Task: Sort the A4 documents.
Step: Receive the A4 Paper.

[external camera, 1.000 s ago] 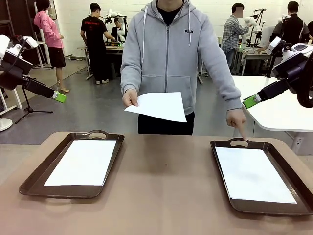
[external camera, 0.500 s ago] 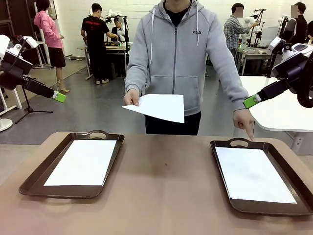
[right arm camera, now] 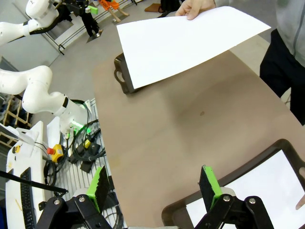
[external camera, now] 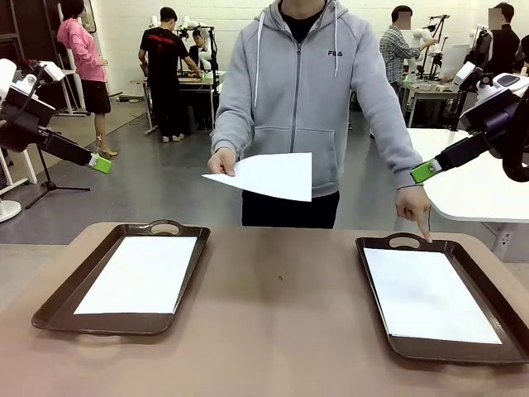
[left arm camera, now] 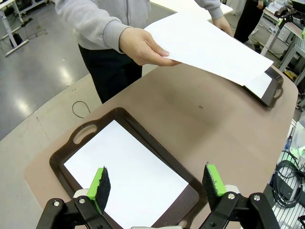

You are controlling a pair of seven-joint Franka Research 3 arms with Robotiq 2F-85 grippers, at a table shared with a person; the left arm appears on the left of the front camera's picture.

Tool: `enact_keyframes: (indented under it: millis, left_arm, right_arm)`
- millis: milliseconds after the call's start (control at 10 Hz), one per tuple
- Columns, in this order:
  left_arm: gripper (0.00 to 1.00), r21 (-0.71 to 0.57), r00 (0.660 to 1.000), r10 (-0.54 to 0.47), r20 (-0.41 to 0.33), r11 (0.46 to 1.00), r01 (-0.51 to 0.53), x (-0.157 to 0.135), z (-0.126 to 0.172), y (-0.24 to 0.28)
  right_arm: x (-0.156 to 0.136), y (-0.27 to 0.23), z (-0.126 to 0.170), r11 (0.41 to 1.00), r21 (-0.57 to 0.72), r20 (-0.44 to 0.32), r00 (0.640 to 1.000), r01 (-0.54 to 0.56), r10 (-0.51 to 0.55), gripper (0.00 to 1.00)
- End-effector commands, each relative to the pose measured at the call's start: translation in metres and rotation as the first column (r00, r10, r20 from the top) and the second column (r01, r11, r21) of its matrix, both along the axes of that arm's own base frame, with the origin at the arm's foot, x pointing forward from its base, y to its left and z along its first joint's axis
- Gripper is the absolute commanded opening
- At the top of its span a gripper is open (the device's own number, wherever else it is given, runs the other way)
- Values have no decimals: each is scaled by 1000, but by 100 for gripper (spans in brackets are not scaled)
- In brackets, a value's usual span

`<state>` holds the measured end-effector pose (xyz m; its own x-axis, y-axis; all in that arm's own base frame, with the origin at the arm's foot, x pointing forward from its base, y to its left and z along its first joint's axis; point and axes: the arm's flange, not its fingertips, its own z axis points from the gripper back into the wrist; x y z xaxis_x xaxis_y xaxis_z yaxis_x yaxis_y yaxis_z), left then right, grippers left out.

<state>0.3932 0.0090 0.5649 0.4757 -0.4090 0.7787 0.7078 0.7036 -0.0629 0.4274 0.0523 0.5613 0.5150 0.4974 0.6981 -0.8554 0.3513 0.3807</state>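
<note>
sheet offered over the table, finger on the right tray

the person at the far side holds out a thin white a4 paper sheet point(external camera: 269, 176) by its corner in one hand point(external camera: 221, 161), in the air above the far edge of the brown table point(external camera: 281, 306), between the two trays. the sheet's long axis runs across the table, its free end reaching toward the right tray. the person's other hand point(external camera: 413, 205) points a finger down at the handle of the dark brown handled tray on the right point(external camera: 388, 241), which already holds a white sheet point(external camera: 430, 296). the matching tray on the left point(external camera: 50, 310) holds another white sheet point(external camera: 140, 273).

the left gripper point(left arm camera: 156, 183) hangs above the left tray, jaws wide apart, holding nothing. the right gripper point(right arm camera: 153, 187) hovers above the right tray, jaws also apart and empty.

the held sheet lies well apart from both grippers, up and across the table. judging from the pointing finger, the sheet belongs in the right tray, so the right arm looks the likelier taker
</note>
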Motion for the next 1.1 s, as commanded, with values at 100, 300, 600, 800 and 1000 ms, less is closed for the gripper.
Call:
enact_keyframes:
  millis: [100, 300, 600, 800, 1000]
  left_arm:
    - [100, 3, 1000, 9, 11, 1000, -9, 0, -1, 0]
    - [100, 3, 1000, 9, 11, 1000, -9, 0, -1, 0]
    - [100, 3, 1000, 9, 11, 1000, -9, 0, -1, 0]
    - [100, 3, 1000, 9, 11, 1000, -9, 0, -1, 0]
    - [100, 3, 1000, 9, 11, 1000, -9, 0, -1, 0]
  right_arm:
    - [1, 1, 0, 1000, 9, 6, 1000, -8, 8, 99]
    - [1, 1, 0, 1000, 9, 6, 1000, -8, 8, 99]
    - [1, 1, 0, 1000, 9, 6, 1000, -8, 8, 99]
    - [1, 1, 0, 1000, 9, 6, 1000, -8, 8, 99]
    - [13, 11, -6, 995, 103, -69, 998, 8, -1, 99]
